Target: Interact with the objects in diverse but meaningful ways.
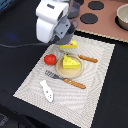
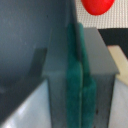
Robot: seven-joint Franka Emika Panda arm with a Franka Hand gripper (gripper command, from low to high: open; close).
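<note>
My gripper (image 1: 54,33) hangs over the far edge of the striped placemat, just above the flat yellow box (image 1: 70,45), which it partly hides. In the wrist view the green pads (image 2: 74,80) lie pressed together with the grey pot's rim between them. The red tomato (image 1: 50,59) lies on the mat just on the exterior view's left of the tan plate and also shows in the wrist view (image 2: 97,6). The yellow cheese wedge (image 1: 70,62) sits on the tan plate. The white fish (image 1: 47,90) lies near the mat's front. The grey pot (image 1: 122,18) hangs in the air, held by my gripper.
A striped placemat (image 1: 100,75) carries the tan plate (image 1: 69,72), a wooden-handled knife (image 1: 88,58) and a fork (image 1: 66,80). A toy stove top (image 1: 102,22) with black burners lies behind. The table around is dark.
</note>
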